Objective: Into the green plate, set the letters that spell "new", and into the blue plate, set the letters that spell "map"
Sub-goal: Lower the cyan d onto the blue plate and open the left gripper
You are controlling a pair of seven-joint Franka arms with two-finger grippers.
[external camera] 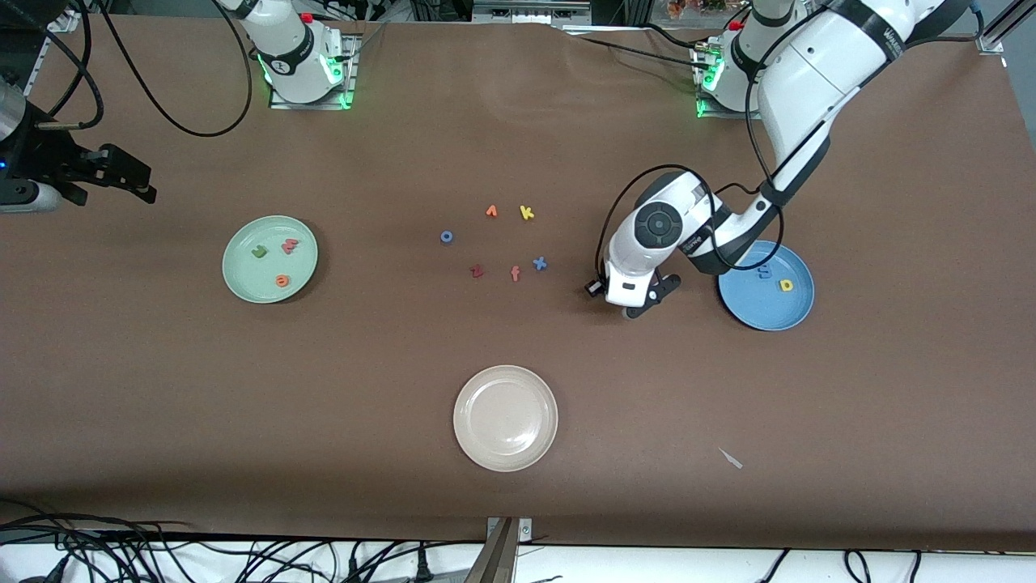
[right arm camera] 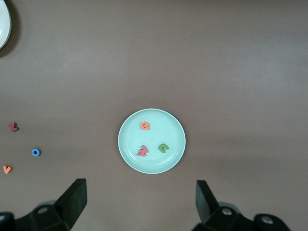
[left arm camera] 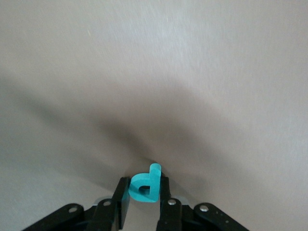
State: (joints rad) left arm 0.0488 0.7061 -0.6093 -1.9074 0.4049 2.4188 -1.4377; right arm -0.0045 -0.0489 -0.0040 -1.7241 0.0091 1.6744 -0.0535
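Letters for "new" all lie in the green plate [external camera: 269,259], toward the right arm's end of the bench [external camera: 518,405]: the green n [external camera: 259,252], the pink-red w [external camera: 290,245] and the orange e [external camera: 282,281], each apart from the others. The right tool [right arm camera: 139,197] waits up in the air near that end, and in its wrist view the plate with the three letters lies on the bench before its two fingers [right arm camera: 72,199], which stand wide apart and hold nothing. In the middle of the bench, between the two tools, lie the spare letters: a blue o [external camera: 446,236], a dark red z [external camera: 477,271], an orange f [external camera: 515,274], a blue x [external camera: 539,263], a yellow k [external camera: 527,212] and one more orange letter [external camera: 491,211]. A beige plate [external camera: 506,418] sits nearer to the front camera than these. The left tool [left arm camera: 144,202] is low over the bare bench, just beside the blue plate [external camera: 766,286], and its fingers are clamped on the teal p [left arm camera: 146,185]. In the blue plate lie the blue m [external camera: 763,273] and the yellow a [external camera: 785,285], near each other.
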